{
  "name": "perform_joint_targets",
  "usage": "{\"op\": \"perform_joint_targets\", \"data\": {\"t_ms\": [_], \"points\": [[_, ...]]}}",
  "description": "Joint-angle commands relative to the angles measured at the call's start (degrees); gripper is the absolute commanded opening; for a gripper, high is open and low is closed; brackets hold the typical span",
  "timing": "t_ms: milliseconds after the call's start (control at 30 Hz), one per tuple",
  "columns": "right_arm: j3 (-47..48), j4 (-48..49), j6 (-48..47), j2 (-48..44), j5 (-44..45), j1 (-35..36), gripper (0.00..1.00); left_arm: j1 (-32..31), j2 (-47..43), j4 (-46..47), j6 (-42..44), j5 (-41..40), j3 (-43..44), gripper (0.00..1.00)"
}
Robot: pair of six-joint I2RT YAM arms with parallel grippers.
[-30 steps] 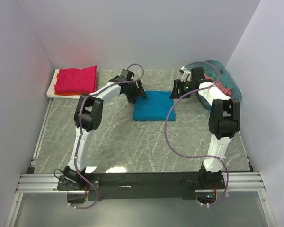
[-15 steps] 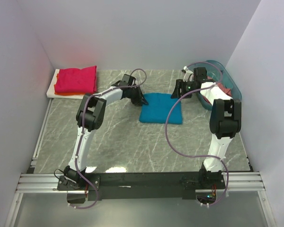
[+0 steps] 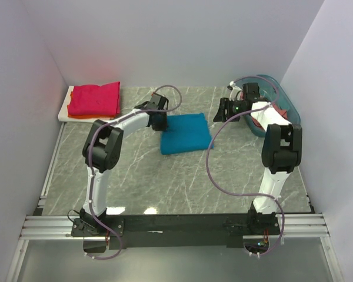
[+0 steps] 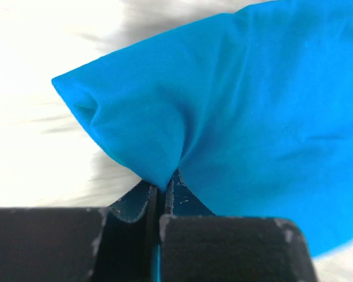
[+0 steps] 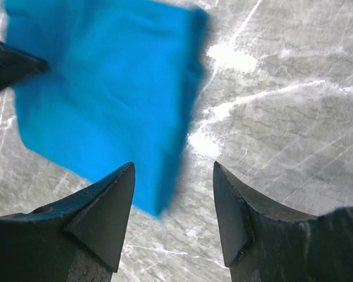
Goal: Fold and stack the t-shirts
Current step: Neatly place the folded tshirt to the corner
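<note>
A folded teal-blue t-shirt lies on the grey marble table near the middle. My left gripper is shut on its left edge; in the left wrist view the cloth bunches into the closed jaws. My right gripper hovers open to the right of the shirt with nothing between its fingers; the blue shirt shows below and left of it. A magenta-red t-shirt lies folded on top of an orange one at the back left.
The stack rests on a flat white board in the back left corner. A translucent teal basket at the back right holds a salmon-pink shirt. White walls close in on three sides.
My left gripper closed on the blue shirt's left edge and has dragged it leftward. The right gripper stayed open and barely moved.
</note>
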Motion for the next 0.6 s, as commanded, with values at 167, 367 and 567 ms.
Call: {"op": "perform_joint_targets", "data": {"t_ms": [167, 367, 567], "points": [[-0.19, -0.60, -0.77, -6.68, -2.46, -0.34, 0.63, 0.74, -6.15, -14.41, 15.38, -40.53, 0.19, 0.00], [-3.26, -0.51, -1.73, -10.37, -3.69, -0.34, 0.63, 0.66, -7.99, -11.52, 19.95, -52.23, -1.56, 0.00], [-6.43, 0.54, -2.44, -13.19, -5.01, -0.42, 0.63, 0.66, -7.64, -7.74, 28.20, -60.93, -1.30, 0.00]]}}
